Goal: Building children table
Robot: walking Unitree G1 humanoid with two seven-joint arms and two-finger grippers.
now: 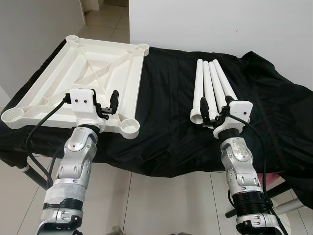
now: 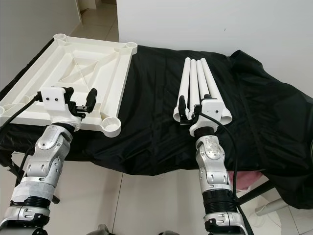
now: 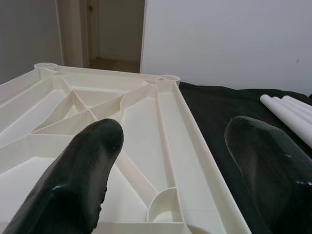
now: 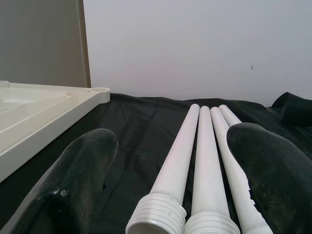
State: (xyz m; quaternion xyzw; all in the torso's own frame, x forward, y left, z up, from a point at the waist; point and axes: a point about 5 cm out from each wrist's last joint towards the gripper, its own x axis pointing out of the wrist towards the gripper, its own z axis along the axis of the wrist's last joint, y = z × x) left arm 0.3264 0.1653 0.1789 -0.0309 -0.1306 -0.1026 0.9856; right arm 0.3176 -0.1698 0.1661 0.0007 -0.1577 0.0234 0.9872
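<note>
On the black cloth (image 1: 166,127), the upturned white table top (image 1: 93,78) lay left of four white legs (image 1: 211,85). Left gripper (image 1: 108,105) hovered over its corner, right gripper (image 1: 211,113) over leg ends, both fingers apart.

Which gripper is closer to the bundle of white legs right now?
Right. The right gripper hovers open just over the threaded near ends of the white legs. The left gripper sits open over the near edge of the upside-down tabletop, well aside.
</note>
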